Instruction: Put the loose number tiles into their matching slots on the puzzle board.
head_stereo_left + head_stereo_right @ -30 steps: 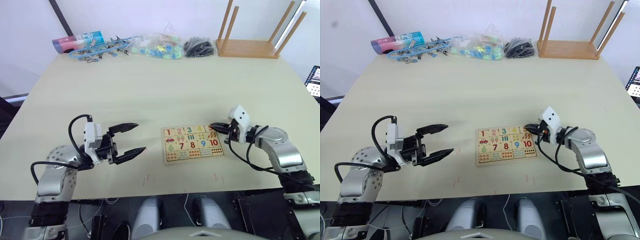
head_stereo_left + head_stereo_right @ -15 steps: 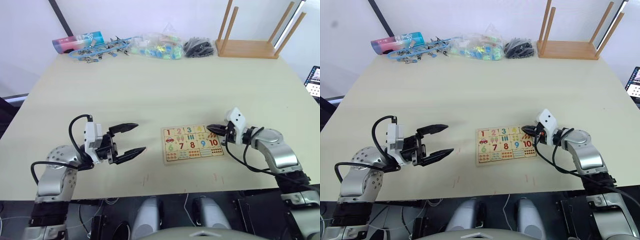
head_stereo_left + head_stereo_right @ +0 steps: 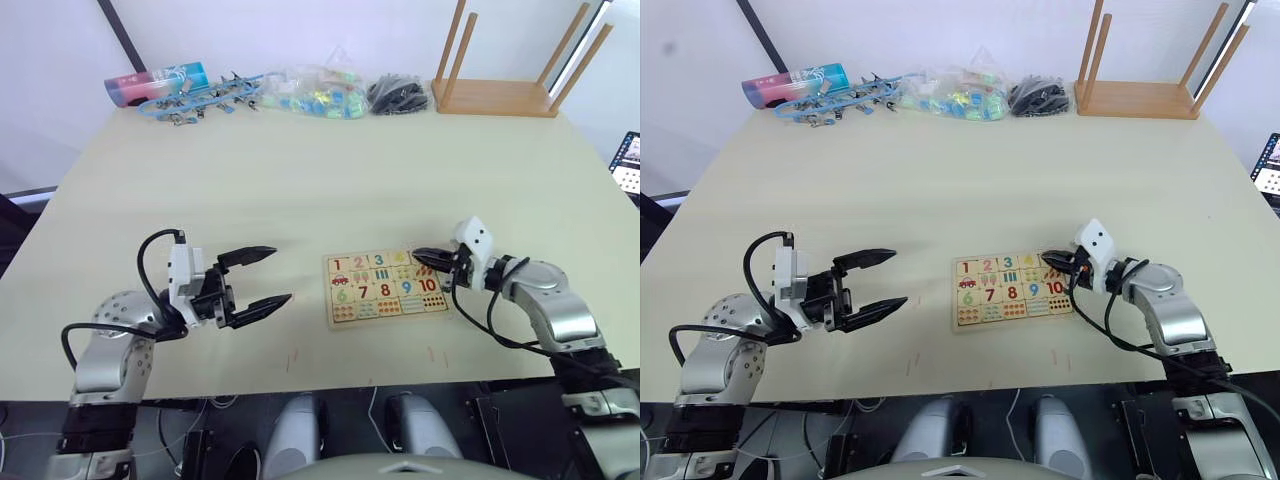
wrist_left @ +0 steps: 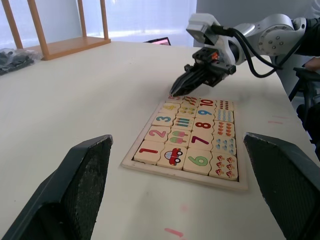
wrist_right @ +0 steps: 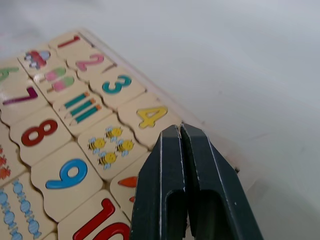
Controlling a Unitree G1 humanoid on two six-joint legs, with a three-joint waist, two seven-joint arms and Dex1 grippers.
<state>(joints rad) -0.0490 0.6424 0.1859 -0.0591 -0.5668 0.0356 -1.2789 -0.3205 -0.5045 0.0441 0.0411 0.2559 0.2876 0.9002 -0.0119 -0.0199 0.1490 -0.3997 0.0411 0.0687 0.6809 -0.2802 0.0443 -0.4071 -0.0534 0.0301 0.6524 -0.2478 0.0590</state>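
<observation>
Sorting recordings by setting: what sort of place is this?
Probably an indoor lab or test room. A large plain table holds a number puzzle board, bagged odds and ends wait along the far edge, and an upturned wooden stool stands beside them.

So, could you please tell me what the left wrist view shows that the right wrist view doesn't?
Left wrist view: the whole puzzle board, the upturned stool and the right tool poised at the board's far corner. Right wrist view: that tool's shut fingers close up, beside the bee tile. Both: number tiles 1 to 4 seated in their row.
</observation>
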